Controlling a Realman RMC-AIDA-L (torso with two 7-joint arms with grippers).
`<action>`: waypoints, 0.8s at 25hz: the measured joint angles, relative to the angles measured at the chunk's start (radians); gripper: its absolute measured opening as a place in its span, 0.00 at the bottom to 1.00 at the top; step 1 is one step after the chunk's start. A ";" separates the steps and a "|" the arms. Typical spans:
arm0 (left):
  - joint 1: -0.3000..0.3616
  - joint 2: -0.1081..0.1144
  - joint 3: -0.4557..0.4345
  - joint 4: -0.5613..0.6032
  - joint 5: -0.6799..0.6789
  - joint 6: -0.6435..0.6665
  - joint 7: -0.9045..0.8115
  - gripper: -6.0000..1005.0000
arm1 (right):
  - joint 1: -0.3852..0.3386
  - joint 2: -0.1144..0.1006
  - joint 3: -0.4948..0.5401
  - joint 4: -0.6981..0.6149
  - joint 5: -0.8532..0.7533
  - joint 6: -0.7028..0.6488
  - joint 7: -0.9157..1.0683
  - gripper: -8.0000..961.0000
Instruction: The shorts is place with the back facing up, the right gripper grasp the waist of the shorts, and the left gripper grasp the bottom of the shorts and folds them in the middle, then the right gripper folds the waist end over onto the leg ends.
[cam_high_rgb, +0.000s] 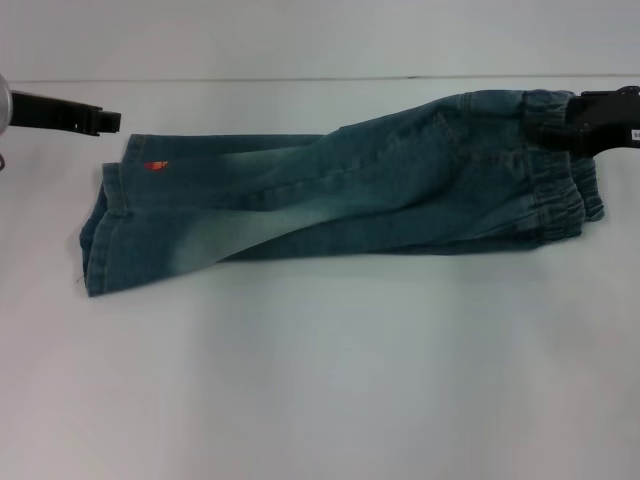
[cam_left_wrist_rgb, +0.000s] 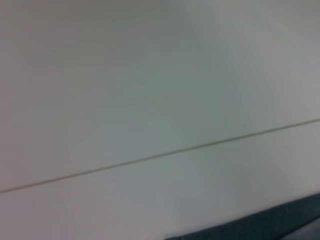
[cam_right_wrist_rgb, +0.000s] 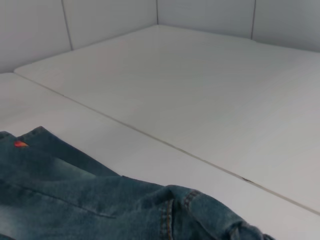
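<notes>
Shorts (cam_high_rgb: 330, 195) lie folded lengthwise across the white table (cam_high_rgb: 320, 380), running from nine o'clock to three o'clock in the head view. The leg ends (cam_high_rgb: 105, 235) sit at nine o'clock, a small red mark (cam_high_rgb: 155, 166) near them. The ruffled waist (cam_high_rgb: 560, 190) lies at two o'clock, where the right gripper (cam_high_rgb: 560, 130) sits over it; its grip cannot be told. The left gripper (cam_high_rgb: 105, 122) hovers at ten o'clock, just beyond the hems, its opening unclear.

Left gripper (cam_high_rgb: 108, 121): slim matte-black bar with a blocky, squared tip; pale grey rounded housing at its base. Right gripper (cam_high_rgb: 560, 130): chunkier black body, angular edges, small white label near the wrist end
</notes>
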 joint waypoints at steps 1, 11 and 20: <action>0.000 -0.001 0.000 0.000 0.000 0.001 0.000 0.21 | 0.000 0.000 -0.007 -0.004 0.000 0.005 0.007 0.37; -0.005 -0.016 0.038 0.009 -0.002 0.006 0.001 0.60 | -0.029 0.000 -0.039 -0.081 -0.056 0.018 0.145 0.78; -0.006 -0.040 0.085 0.026 -0.007 0.007 0.007 0.89 | -0.048 0.006 -0.043 -0.149 -0.114 0.001 0.229 0.95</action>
